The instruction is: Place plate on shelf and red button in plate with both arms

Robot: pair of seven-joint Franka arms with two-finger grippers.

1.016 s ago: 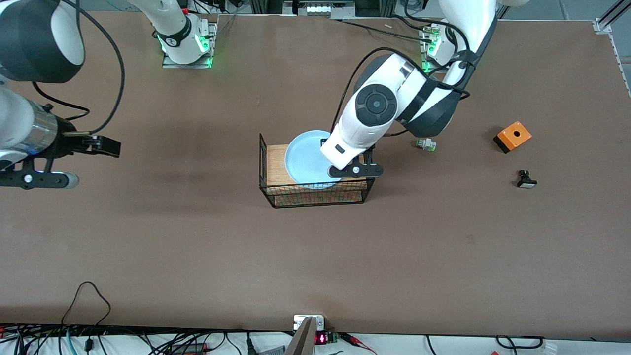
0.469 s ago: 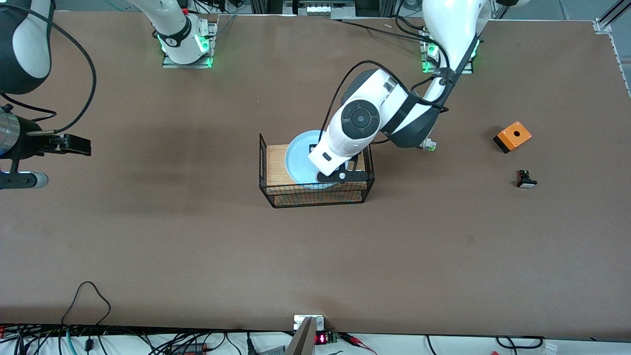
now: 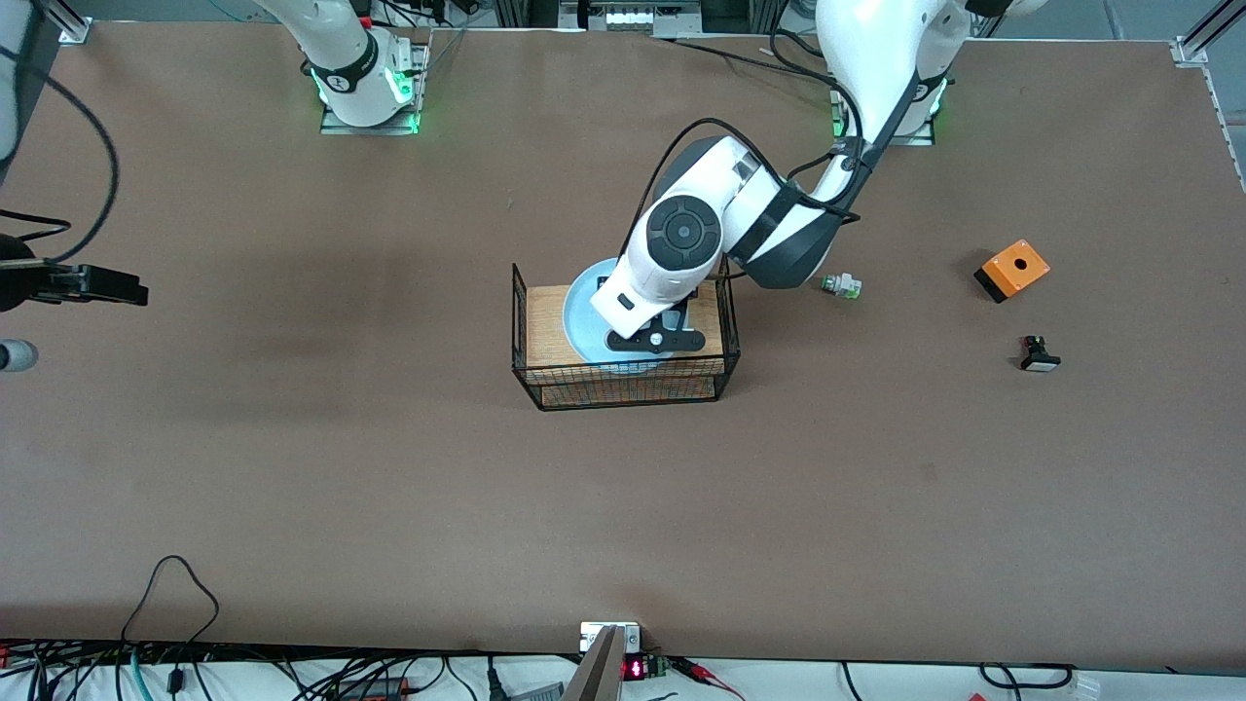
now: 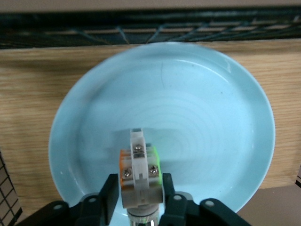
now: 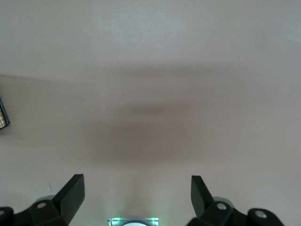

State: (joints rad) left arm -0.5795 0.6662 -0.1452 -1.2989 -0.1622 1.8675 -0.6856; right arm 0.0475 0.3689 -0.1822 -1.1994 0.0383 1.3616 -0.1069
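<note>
The fingers (image 4: pixel 109 195) of the left gripper (image 4: pixel 138 207) are seen flanking a small white switch part (image 4: pixel 139 174), its orange and green sides lying against their inner faces; whether a grip is exerted or the fingers are just clear of it cannot be told. The cap end of this part is hidden between the fingers, so its colour is not shown, and it cannot be confirmed as the red button. The part is held just above, or resting on, the pale blue plate (image 4: pixel 202 122). The plate is laid on the wooden board (image 3: pixel 545 321) inside the black wire rack (image 3: pixel 623 380) at mid-desk. The left gripper (image 3: pixel 654 340) is positioned over the plate. The right gripper (image 5: pixel 136 197) is shown with its fingers (image 5: pixel 70 193) spread wide and empty, over bare desk (image 3: pixel 389 487) at the right arm's end, where that arm is moving away from the rack. Toward the left arm's end, a green-capped white part (image 3: pixel 840 285) is found beside the rack, with an orange box (image 3: pixel 1012 270) and a black button (image 3: pixel 1039 354) lying well apart from it.
</note>
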